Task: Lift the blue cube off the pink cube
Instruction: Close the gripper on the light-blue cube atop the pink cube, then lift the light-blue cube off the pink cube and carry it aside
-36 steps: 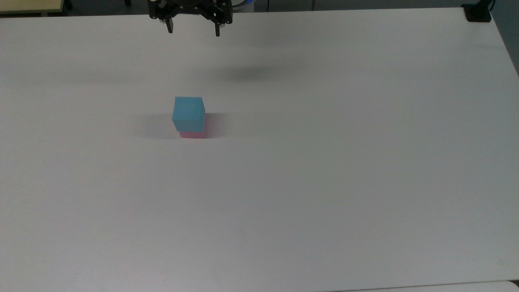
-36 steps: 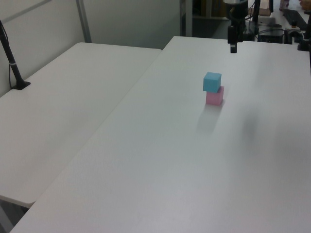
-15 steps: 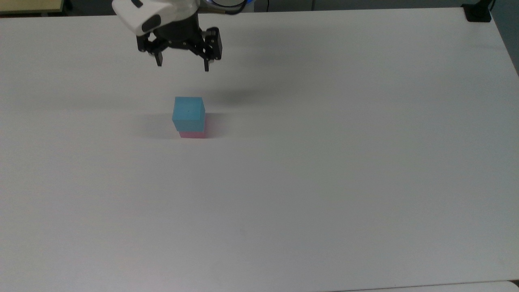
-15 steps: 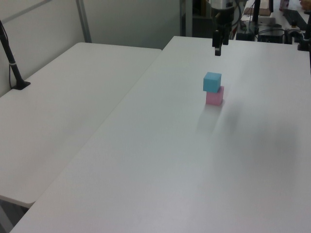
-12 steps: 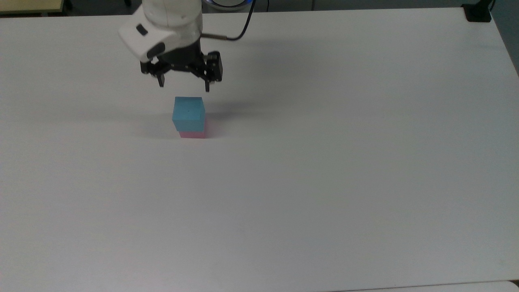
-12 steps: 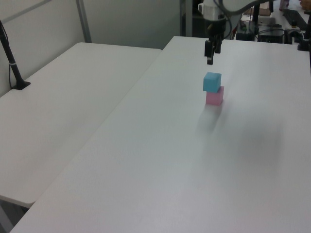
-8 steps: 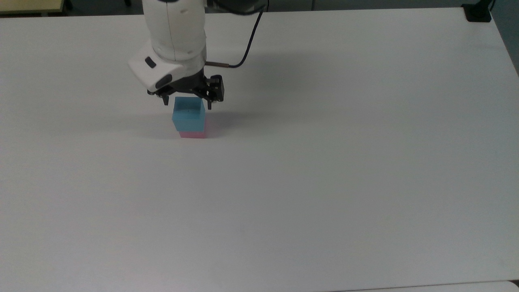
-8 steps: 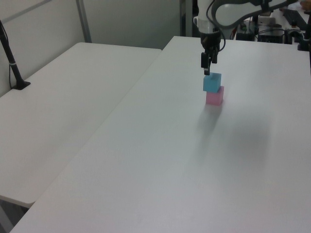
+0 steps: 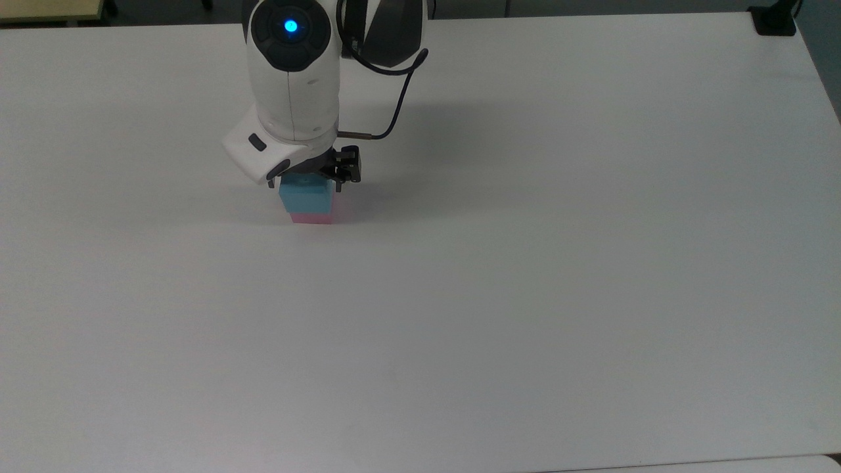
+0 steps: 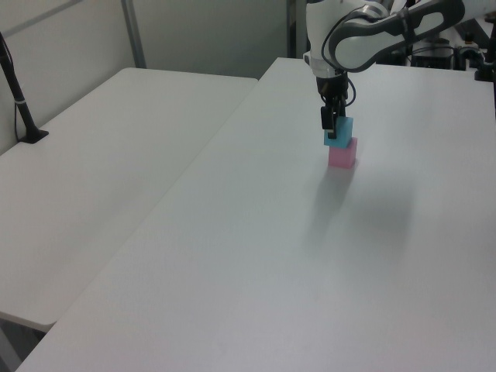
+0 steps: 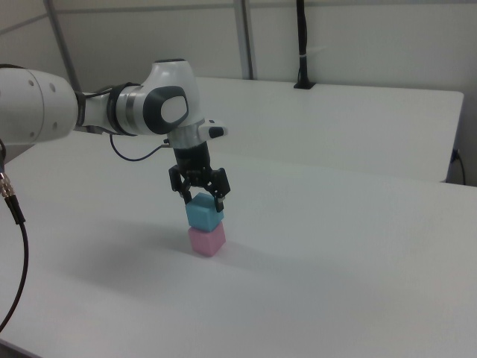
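While spread wide, wider than the block under it, gripper (image 11: 202,201) down over the blue cube (image 11: 204,215), one finger (image 11: 181,196) on the right view's left of the cube, the other on the right view's right, upper part of the cube sitting in the gap. No clear squeeze yet: slivers of gap on either side in the right view, contact not certain. Nothing lifted. Blue cube stacked square on the pink cube (image 11: 206,240), touching, the pair alone on the white table (image 11: 358,246). In the top view, going left to right: bare tabletop, then the white wrist housing (image 9: 292,98) straight over the stack, covering the cube's top and rear, with just the front face of the blue cube (image 9: 306,198) and a thin pink strip (image 9: 312,218) peeking out below; one dark fingertip (image 9: 338,186) poking out at the top view's right of the cube, its partner's tip just showing at the top view's left. In the left view, one finger (image 10: 328,124) across the near face of the blue cube (image 10: 341,136), the far one hidden behind it; pink cube (image 10: 342,153) clear below.
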